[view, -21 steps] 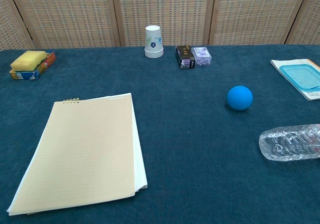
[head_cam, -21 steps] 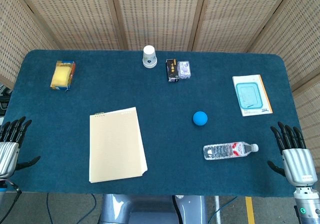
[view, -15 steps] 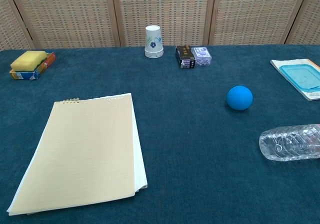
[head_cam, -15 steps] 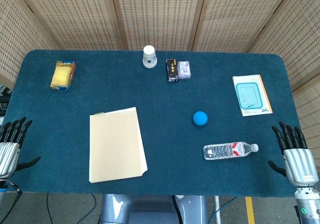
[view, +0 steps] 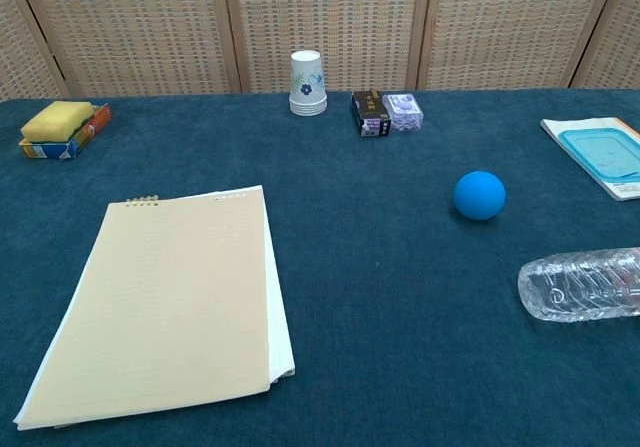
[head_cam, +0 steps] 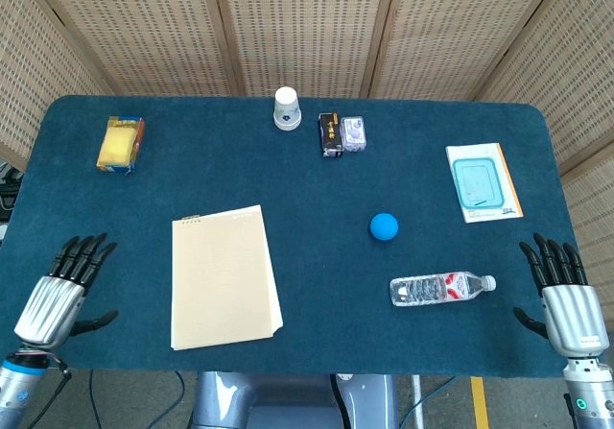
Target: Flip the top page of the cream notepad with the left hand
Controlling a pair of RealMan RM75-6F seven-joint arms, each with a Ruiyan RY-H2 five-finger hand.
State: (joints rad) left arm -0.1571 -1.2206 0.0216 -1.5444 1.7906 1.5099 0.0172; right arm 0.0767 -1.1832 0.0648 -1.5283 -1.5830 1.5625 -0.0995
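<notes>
The cream notepad (head_cam: pixel 224 277) lies flat on the blue table, left of the middle; in the chest view the notepad (view: pixel 165 302) fills the near left, its spiral binding at the far edge. My left hand (head_cam: pixel 58 299) hovers over the table's front left corner, fingers spread and empty, well left of the notepad. My right hand (head_cam: pixel 561 299) sits at the front right edge, fingers spread, holding nothing. Neither hand appears in the chest view.
A plastic bottle (head_cam: pixel 441 288) lies on its side at the front right, a blue ball (head_cam: pixel 384 226) behind it. A booklet with a teal lid (head_cam: pixel 483 181) is at the right. Paper cups (head_cam: pixel 286 107), small boxes (head_cam: pixel 341 133) and a yellow sponge (head_cam: pixel 120 143) line the back.
My left hand has moved rightward from the table's left edge onto the tabletop, closer to the notepad. The right hand and all objects stayed put.
</notes>
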